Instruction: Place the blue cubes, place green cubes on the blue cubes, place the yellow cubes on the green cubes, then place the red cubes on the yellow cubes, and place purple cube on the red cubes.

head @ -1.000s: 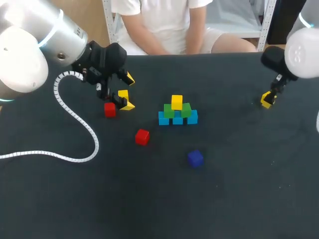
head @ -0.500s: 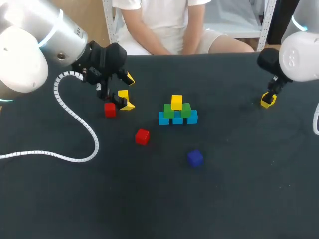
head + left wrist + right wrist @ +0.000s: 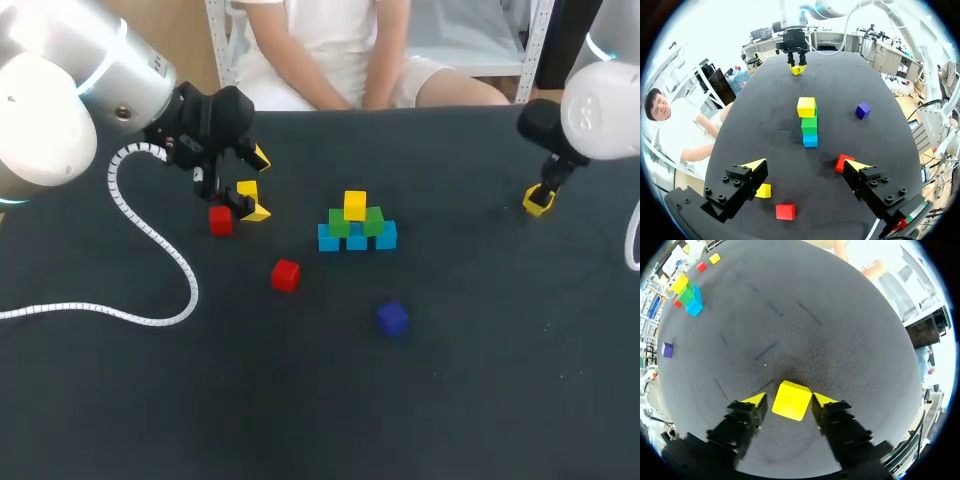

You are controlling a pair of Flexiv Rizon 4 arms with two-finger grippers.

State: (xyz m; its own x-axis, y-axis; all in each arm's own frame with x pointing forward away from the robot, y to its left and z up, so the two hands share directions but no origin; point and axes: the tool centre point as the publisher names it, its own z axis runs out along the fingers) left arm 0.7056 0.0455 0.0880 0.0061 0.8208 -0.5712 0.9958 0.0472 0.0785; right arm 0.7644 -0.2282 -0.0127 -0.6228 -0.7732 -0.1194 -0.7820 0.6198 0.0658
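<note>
Nearest lies the purple cube (image 3: 392, 318), alone on the desk (image 3: 450, 400). Beyond it sits a red cube (image 3: 285, 275), then the pile — blue cubes (image 3: 328, 240) in a row, green cubes (image 3: 374, 222) on them, a top yellow cube (image 3: 354, 204). Farther left, the left claw (image 3: 805, 165) hangs released, grasping nothing — a second red cube (image 3: 220, 220) and a loose yellow cube (image 3: 247, 189) lie by its fingers. Far right, the right claw (image 3: 790, 401) is closing around a third yellow cube (image 3: 791, 400).

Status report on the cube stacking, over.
Left gripper open over a red cube. Right gripper around a yellow cube, grip unconfirmed. Stack: blue, green, one yellow. Nothing blocking in between.
</note>
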